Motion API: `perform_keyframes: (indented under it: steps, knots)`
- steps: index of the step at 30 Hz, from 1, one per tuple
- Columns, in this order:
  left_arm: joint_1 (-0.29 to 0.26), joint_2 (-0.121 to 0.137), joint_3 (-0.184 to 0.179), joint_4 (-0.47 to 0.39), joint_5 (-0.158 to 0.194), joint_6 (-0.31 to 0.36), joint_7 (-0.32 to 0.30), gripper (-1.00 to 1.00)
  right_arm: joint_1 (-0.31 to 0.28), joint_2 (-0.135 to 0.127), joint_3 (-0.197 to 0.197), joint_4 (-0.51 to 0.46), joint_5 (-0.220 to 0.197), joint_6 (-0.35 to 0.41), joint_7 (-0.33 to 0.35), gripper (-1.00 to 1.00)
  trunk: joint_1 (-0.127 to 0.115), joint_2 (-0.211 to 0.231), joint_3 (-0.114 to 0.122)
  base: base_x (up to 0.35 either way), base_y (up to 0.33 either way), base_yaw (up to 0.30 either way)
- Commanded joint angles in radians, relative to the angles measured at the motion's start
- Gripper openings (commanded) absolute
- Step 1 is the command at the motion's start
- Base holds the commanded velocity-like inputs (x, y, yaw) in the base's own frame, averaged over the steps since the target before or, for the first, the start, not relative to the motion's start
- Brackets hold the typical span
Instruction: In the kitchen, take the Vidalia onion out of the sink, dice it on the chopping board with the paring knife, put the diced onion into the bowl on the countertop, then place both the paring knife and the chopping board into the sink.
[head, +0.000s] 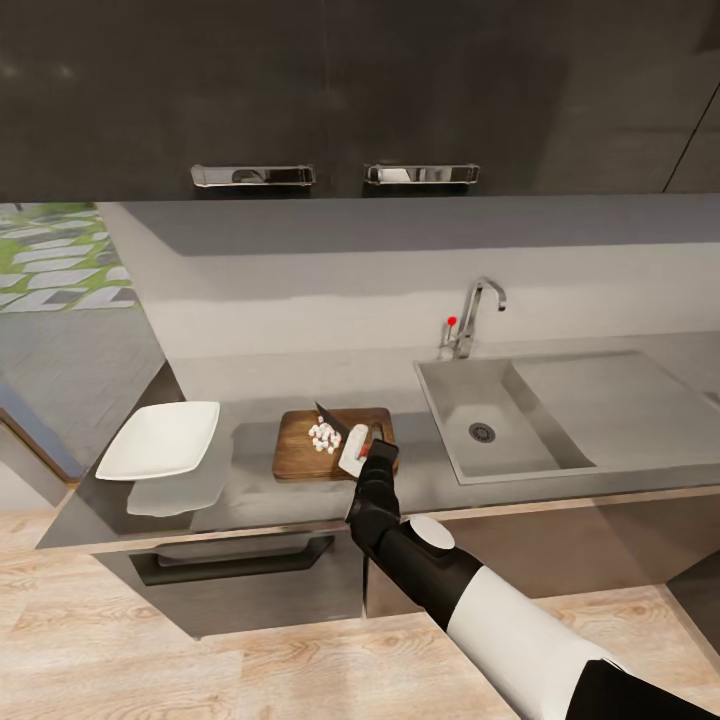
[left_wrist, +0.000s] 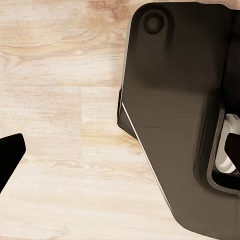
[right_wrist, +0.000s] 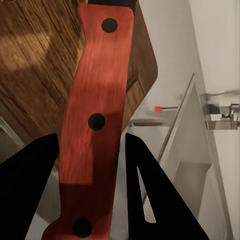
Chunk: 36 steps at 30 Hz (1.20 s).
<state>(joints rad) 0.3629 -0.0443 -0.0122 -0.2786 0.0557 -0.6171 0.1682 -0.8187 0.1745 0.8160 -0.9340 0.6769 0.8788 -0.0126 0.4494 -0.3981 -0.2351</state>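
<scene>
The dark brown chopping board (head: 300, 455) lies on the grey countertop (head: 250, 380), left of the sink (head: 500, 395). A small heap of white diced onion (head: 323, 435) rests on the board's middle. My right gripper (head: 360, 450) is over the board's right end, shut on the paring knife (head: 330, 417), whose dark blade points toward the dice. In the right wrist view the red handle (right_wrist: 97, 75) with dark rivets runs between my two fingers (right_wrist: 35, 170), above the board (right_wrist: 35, 65). The white square bowl (head: 160, 440) sits at the counter's left end. One left fingertip (left_wrist: 11, 152) hangs over wooden floor.
A chrome tap (head: 478, 310) with a red knob (head: 452, 321) stands behind the basin, whose round drain (head: 482, 432) is bare. Dark wall cabinets (head: 330, 100) hang above. The counter ends just left of the bowl. My dark body (left_wrist: 180, 120) is beside the left gripper.
</scene>
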Motion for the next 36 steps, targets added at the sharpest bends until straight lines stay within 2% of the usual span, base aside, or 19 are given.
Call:
perform_keyframes:
  steps: [1, 5, 7, 8, 9, 11, 12, 13, 14, 15, 16, 17, 18, 20, 21, 23, 25, 27, 36]
  knots:
    - [0.001, 0.000, -0.002, -0.002, 0.006, -0.001, 0.001, 1.00, -0.001, 0.000, 0.003, -0.001, 0.001, 0.004, -0.002, -1.00, 0.001, -0.002, -0.002, 0.000, 0.000, 0.000]
    - [0.001, 0.000, -0.002, -0.002, 0.006, -0.001, 0.001, 1.00, -0.001, 0.000, -0.008, -0.019, 0.003, -0.003, -0.006, -1.00, 0.001, -0.002, -0.002, 0.000, 0.000, 0.000]
    - [0.001, 0.000, -0.002, -0.002, 0.006, -0.001, 0.001, 1.00, -0.001, 0.000, -0.057, -0.046, 0.004, -0.023, -0.008, -1.00, 0.001, -0.002, -0.002, 0.000, 0.000, 0.000]
    - [0.001, 0.000, -0.002, -0.002, 0.006, -0.001, 0.001, 1.00, -0.002, 0.000, -0.145, -0.082, 0.003, -0.029, -0.006, -1.00, 0.001, -0.002, -0.002, 0.000, 0.000, 0.000]
    - [0.001, 0.000, -0.002, -0.002, 0.006, -0.001, 0.001, 1.00, -0.001, 0.000, -0.215, -0.111, 0.003, -0.033, -0.004, -1.00, 0.001, -0.002, -0.002, 0.000, 0.000, 0.000]
    - [0.001, 0.000, -0.002, -0.002, 0.006, -0.001, 0.001, 1.00, -0.002, 0.000, -0.441, -0.206, 0.002, -0.037, 0.025, -1.00, 0.001, -0.002, -0.002, 0.000, 0.000, 0.000]
    - [0.001, 0.000, -0.002, -0.002, 0.006, -0.001, 0.001, 1.00, -0.002, 0.000, -0.540, -0.248, 0.002, -0.037, 0.079, -1.00, 0.001, -0.002, -0.002, 0.000, 0.000, 0.000]
    - [0.001, 0.000, -0.002, -0.002, 0.006, -0.001, 0.001, 1.00, -0.002, 0.000, -0.600, -0.274, 0.003, -0.038, 0.132, -1.00, 0.001, -0.002, -0.002, 0.000, 0.000, 0.000]
    - [0.001, 0.000, -0.002, -0.002, 0.006, -0.001, 0.001, 1.00, -0.002, 0.000, -0.723, -0.325, 0.004, -0.038, 0.264, -1.00, 0.001, -0.002, -0.002, 0.000, 0.000, 0.000]
    - [0.001, 0.000, -0.002, -0.002, 0.006, -0.001, 0.001, 1.00, -0.002, 0.000, -0.802, -0.349, 0.004, -0.038, 0.355, -1.00, 0.001, -0.002, -0.002, 0.000, 0.000, 0.000]
    - [0.001, 0.000, -0.002, -0.002, 0.006, -0.001, 0.001, 1.00, -0.002, 0.000, -0.848, -0.358, 0.003, -0.038, 0.411, -1.00, 0.001, -0.002, -0.002, 0.000, 0.000, 0.000]
    - [0.001, 0.000, -0.002, -0.002, 0.006, -0.001, 0.001, 1.00, -0.001, -0.014, -0.900, -0.366, 0.004, -0.038, 0.479, -1.00, 0.001, -0.002, -0.002, 0.000, 0.000, 0.000]
    - [0.001, 0.000, -0.002, -0.002, 0.006, -0.001, 0.001, 1.00, -0.001, -0.039, -0.934, -0.370, 0.004, -0.038, 0.524, -1.00, 0.001, -0.002, -0.002, 0.000, 0.000, 0.000]
    - [0.001, 0.000, -0.002, -0.002, 0.006, -0.001, 0.001, 1.00, -0.001, -0.080, -0.964, -0.371, 0.003, -0.039, 0.561, -1.00, 0.001, -0.002, -0.002, 0.000, 0.000, 0.000]
    - [0.001, 0.000, -0.002, -0.002, 0.006, -0.001, 0.001, 1.00, 0.000, -0.093, -0.975, -0.371, 0.003, -0.039, 0.567, -1.00, 0.001, -0.002, -0.002, 0.000, 0.000, 0.000]
    - [0.001, 0.000, -0.002, -0.002, 0.006, -0.001, 0.001, 1.00, 0.001, -0.106, -1.014, -0.368, 0.003, -0.040, 0.573, -1.00, 0.001, -0.002, -0.002, 0.000, 0.000, 0.000]
    - [0.001, 0.000, -0.002, -0.002, 0.006, -0.001, 0.001, 1.00, 0.001, -0.111, -1.065, -0.367, 0.002, -0.048, 0.576, -1.00, 0.001, -0.002, -0.002, 0.000, 0.000, 0.000]
    - [0.001, 0.000, -0.002, -0.002, 0.006, -0.001, 0.001, 1.00, 0.001, -0.112, -1.095, -0.365, 0.002, -0.080, 0.579, -1.00, 0.001, -0.002, -0.002, 0.000, 0.000, 0.000]
    - [0.001, 0.000, -0.002, -0.002, 0.005, -0.001, 0.001, 1.00, 0.003, -0.112, -1.106, -0.275, 0.003, -0.100, 0.580, -1.00, 0.001, -0.002, -0.002, 0.233, 0.000, 0.000]
